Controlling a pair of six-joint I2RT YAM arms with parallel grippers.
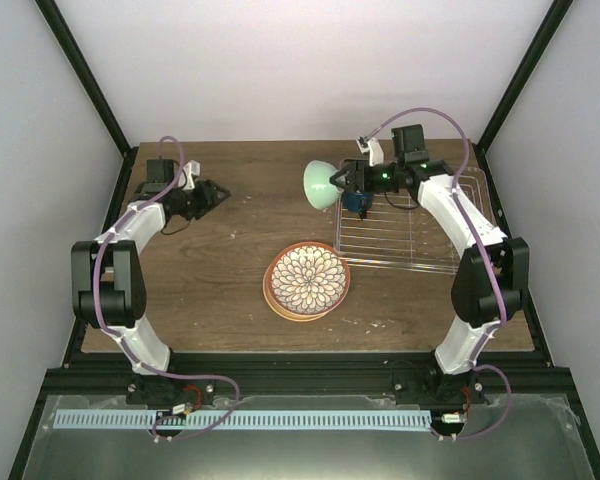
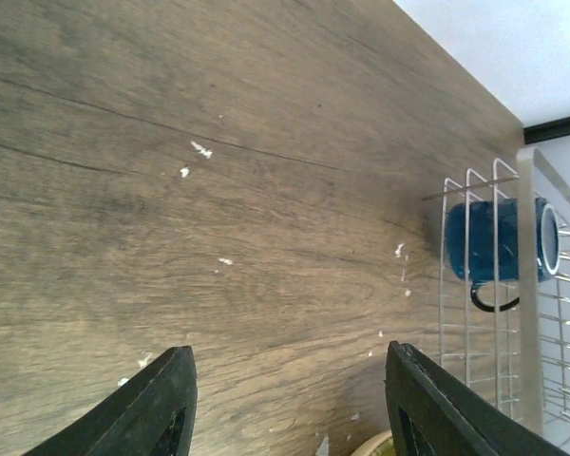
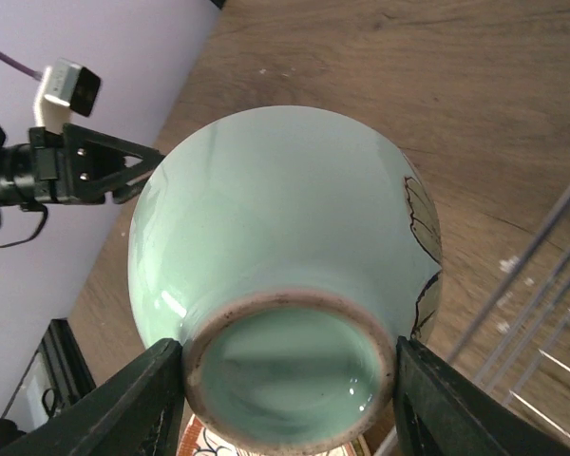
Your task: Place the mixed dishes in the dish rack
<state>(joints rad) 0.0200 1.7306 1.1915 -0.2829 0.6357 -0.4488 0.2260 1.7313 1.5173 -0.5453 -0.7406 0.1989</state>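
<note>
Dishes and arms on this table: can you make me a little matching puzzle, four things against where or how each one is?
Things:
1. mug
2. bowl
3. plate
4. left gripper

Places or states:
A. lying on the table
B. gripped by the right gripper
C. inside the rack
D. open, holding nothing

Pairs: 1-C, 2-B, 3-A, 4-D.

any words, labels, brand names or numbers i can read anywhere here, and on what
None: no view shows any readable text.
mint-green bowl: only a dark line drawing on its side, no letters.
blue mug: no marking on the part that shows.
flower plate: petal pattern only.
</note>
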